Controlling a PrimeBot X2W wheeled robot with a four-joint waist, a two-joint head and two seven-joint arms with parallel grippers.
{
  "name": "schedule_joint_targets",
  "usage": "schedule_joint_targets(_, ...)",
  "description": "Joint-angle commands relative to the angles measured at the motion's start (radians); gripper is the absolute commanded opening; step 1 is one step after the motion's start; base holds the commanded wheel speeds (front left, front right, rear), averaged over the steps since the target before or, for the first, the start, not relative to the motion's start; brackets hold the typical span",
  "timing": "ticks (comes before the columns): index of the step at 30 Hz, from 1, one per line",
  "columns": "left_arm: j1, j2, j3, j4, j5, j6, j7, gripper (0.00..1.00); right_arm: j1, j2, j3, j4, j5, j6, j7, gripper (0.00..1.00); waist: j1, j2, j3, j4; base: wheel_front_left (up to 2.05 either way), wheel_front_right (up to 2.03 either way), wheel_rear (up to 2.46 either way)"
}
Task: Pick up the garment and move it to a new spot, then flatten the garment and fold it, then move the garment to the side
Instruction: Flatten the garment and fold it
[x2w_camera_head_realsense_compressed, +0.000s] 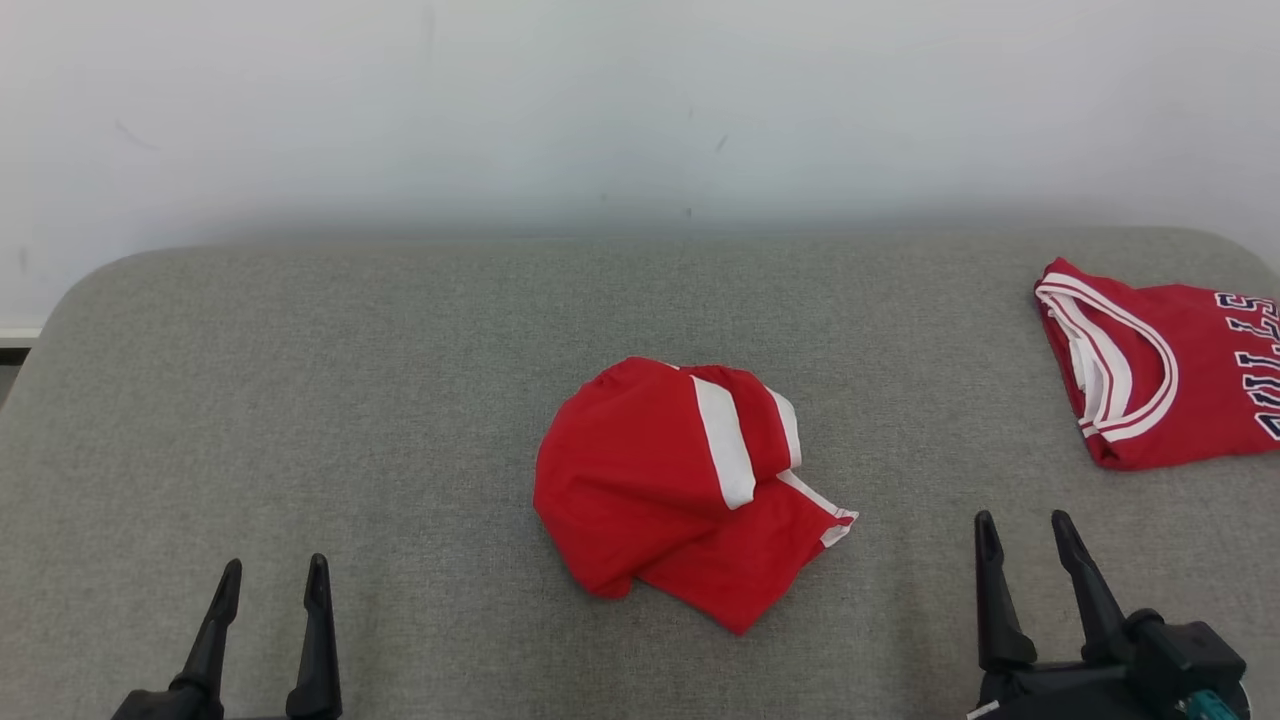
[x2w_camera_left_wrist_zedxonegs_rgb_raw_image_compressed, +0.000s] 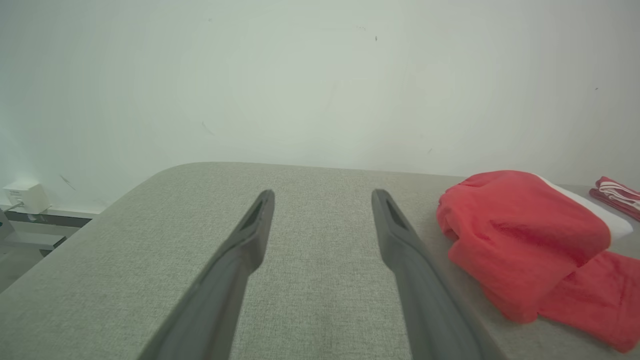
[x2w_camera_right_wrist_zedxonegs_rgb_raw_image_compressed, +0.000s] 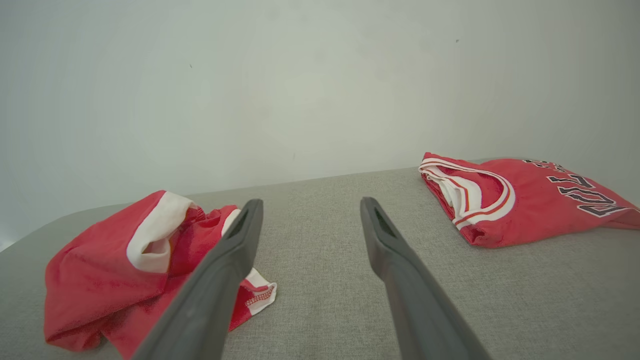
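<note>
A crumpled red garment (x2w_camera_head_realsense_compressed: 650, 480) with white stripes lies bunched in the middle of the grey padded table (x2w_camera_head_realsense_compressed: 300, 400). My left gripper (x2w_camera_head_realsense_compressed: 275, 565) is open near the front edge, well to the left of the garment, with nothing between its fingers. In the left wrist view, the garment (x2w_camera_left_wrist_zedxonegs_rgb_raw_image_compressed: 520, 240) sits to the right of that gripper (x2w_camera_left_wrist_zedxonegs_rgb_raw_image_compressed: 323, 195). My right gripper (x2w_camera_head_realsense_compressed: 1022, 520) is also open and holds nothing, just right of the garment's lower corner. In the right wrist view, the garment (x2w_camera_right_wrist_zedxonegs_rgb_raw_image_compressed: 100, 270) lies to the left, partly behind the left finger of that gripper (x2w_camera_right_wrist_zedxonegs_rgb_raw_image_compressed: 311, 202).
A folded red jersey (x2w_camera_head_realsense_compressed: 1170, 370) with white trim and dark lettering rests at the table's far right; it also shows as the jersey (x2w_camera_right_wrist_zedxonegs_rgb_raw_image_compressed: 525, 205) and as a red edge (x2w_camera_left_wrist_zedxonegs_rgb_raw_image_compressed: 617, 192). A white wall stands close behind the table. A white box (x2w_camera_left_wrist_zedxonegs_rgb_raw_image_compressed: 25, 195) sits low on the wall at left.
</note>
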Motion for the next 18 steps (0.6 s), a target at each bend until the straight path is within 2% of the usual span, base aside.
schedule_joint_targets(1,-0.009,-0.004,0.004,0.002,0.009,-0.006,-0.003,1.00,-0.016,-0.002,0.011,0.004,-0.003,-0.002,-0.001,1.00,0.0000,0.0000,0.002,0.004,0.00,0.00,0.00)
schedule_joint_targets(8,-0.034,-0.012,-0.011,0.003,0.021,-0.005,-0.003,1.00,-0.104,-0.043,0.059,0.048,-0.010,-0.002,0.047,1.00,0.0000,0.0000,0.025,0.037,0.00,0.00,0.00)
schedule_joint_targets(18,-0.070,-0.029,-0.036,0.016,0.018,-0.006,-0.003,1.00,-0.263,-0.089,0.092,0.281,-0.011,-0.002,0.121,1.00,0.0000,0.0000,0.065,0.114,0.00,0.00,0.00)
